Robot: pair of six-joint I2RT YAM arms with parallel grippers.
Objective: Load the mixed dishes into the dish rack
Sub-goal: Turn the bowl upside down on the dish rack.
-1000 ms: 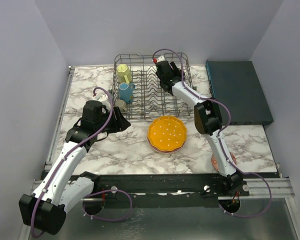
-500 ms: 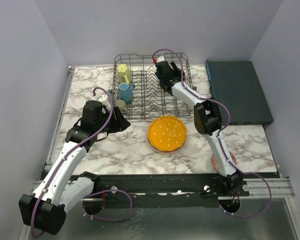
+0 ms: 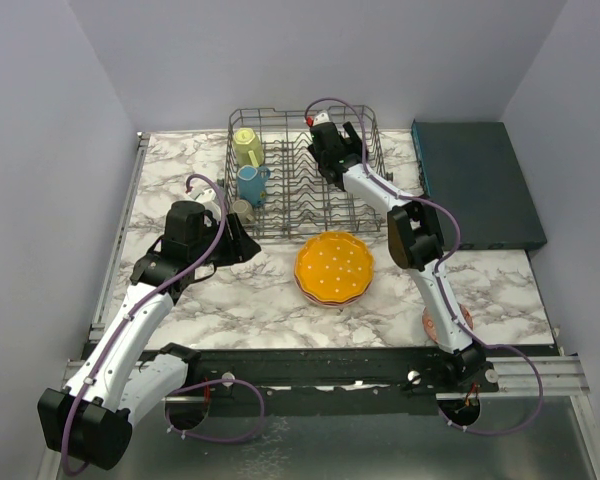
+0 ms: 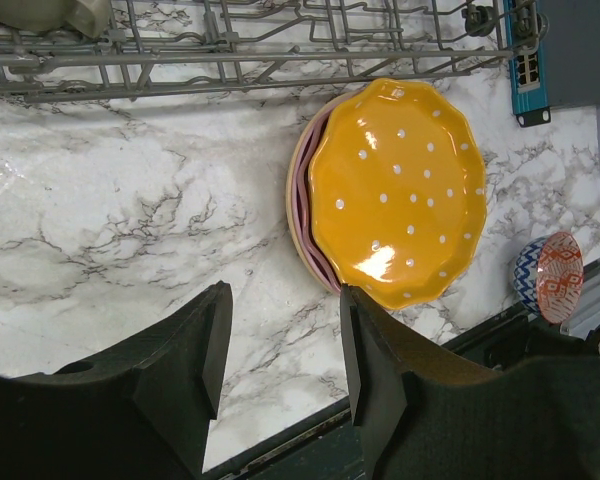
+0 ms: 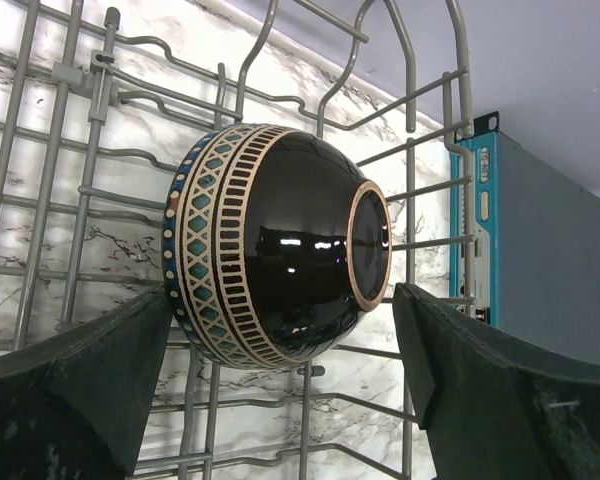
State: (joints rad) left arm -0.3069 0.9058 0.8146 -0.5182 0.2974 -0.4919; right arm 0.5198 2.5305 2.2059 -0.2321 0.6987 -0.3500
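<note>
The loading is partly done. Three mugs already sit in the left end of the dish rack (image 3: 280,231): a yellow mug (image 3: 247,147), a blue mug (image 3: 250,185) and a grey-olive mug (image 3: 242,210). A dark brown bowl (image 5: 270,245) lies on its side among the wires at the rack's far right. It is glossy, with a banded cream-and-teal pattern near the rim, and its foot ring points towards the teal box (image 5: 540,250). The right hand (image 5: 280,300) straddles this bowl with its jaws spread wide, so I judge the bowl released, not gripped. Left to load are the orange plate (image 4: 395,190), stacked on a pink plate (image 4: 305,200) on the worktop (image 4: 130,220) just in front of the rack, and a bowl, red-patterned inside and blue-white outside (image 4: 525,275), near the worktop's front edge. The left hand (image 4: 280,340) hovers beside the plates, jaws partly apart and empty.
</note>
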